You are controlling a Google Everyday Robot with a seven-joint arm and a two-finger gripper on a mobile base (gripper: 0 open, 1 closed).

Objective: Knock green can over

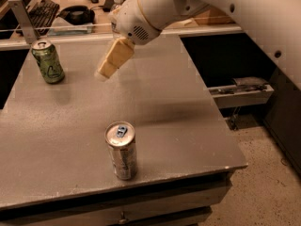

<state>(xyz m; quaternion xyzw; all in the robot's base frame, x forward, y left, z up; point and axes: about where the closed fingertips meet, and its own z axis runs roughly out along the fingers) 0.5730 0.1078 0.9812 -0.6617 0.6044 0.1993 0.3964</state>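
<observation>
In the one camera view we see the green can (48,61) standing upright near the far left corner of the table (183,112). The gripper (104,72) hangs above the tabletop to the can's right, apart from it, jaws fully open. Our worry is that a sweep too high would pass over the can, and a low, soft push could slide it off the left edge instead of tipping it. The silver can (121,150) stands well apart.
</observation>
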